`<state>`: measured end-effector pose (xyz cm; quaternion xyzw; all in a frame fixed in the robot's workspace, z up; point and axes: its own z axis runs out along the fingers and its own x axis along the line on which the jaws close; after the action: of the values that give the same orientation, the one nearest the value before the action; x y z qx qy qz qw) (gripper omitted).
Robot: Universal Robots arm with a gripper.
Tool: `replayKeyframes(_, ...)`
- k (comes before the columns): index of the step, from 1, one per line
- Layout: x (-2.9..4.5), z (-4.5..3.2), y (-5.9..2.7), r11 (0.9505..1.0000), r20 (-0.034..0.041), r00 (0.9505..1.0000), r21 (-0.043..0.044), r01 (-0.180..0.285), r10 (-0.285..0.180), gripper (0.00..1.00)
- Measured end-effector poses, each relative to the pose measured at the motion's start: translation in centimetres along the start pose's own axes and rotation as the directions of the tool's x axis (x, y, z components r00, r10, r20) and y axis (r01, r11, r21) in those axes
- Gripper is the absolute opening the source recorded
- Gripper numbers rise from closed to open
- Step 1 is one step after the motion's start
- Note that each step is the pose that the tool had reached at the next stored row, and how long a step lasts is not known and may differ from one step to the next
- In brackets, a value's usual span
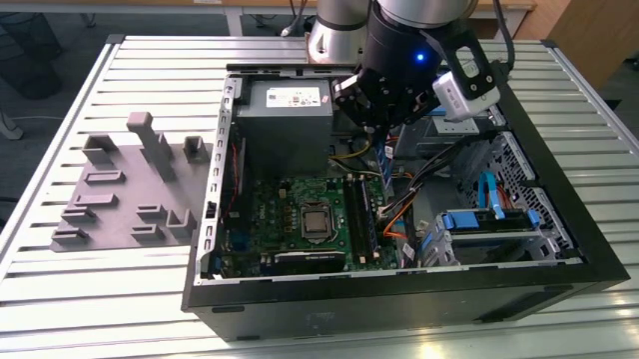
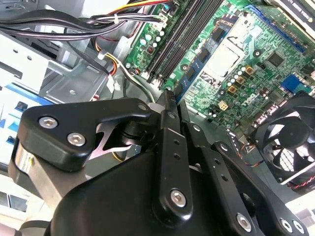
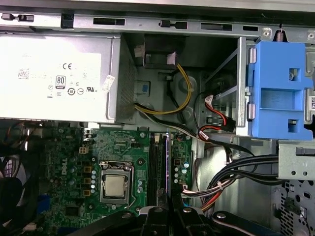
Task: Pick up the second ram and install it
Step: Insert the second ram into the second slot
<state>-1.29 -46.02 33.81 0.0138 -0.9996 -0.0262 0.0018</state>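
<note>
Because the stick has to enter its socket edge-first, the claw point(image 3: 169, 209) is clamped on the second ram point(image 3: 169, 162), holding it on edge and lengthwise along the black memory slots point(image 3: 156, 167) of the motherboard point(image 3: 74, 162), beside the processor socket point(image 3: 116, 183) inside the open computer case point(image 1: 559, 187). In the exterior view the arm reaches down into the case near the power supply point(image 1: 284, 101), while the grey moulded tray point(image 1: 130, 187) stands on the counter point(image 1: 80, 299) outside. The module's lower edge does not touch a slot yet; it hangs well above.
</note>
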Motion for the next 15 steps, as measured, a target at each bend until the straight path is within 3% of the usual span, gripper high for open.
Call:
replayKeyframes(11, 0.32, 0.74, -0.03, 1.0, -0.0003, 1.0, -0.0002, 0.0, 0.0, 0.14)
replayKeyframes(15, 0.33, 1.38, -0.06, 1.0, -0.0007, 1.0, -0.0001, -0.006, 0.006, 0.14)
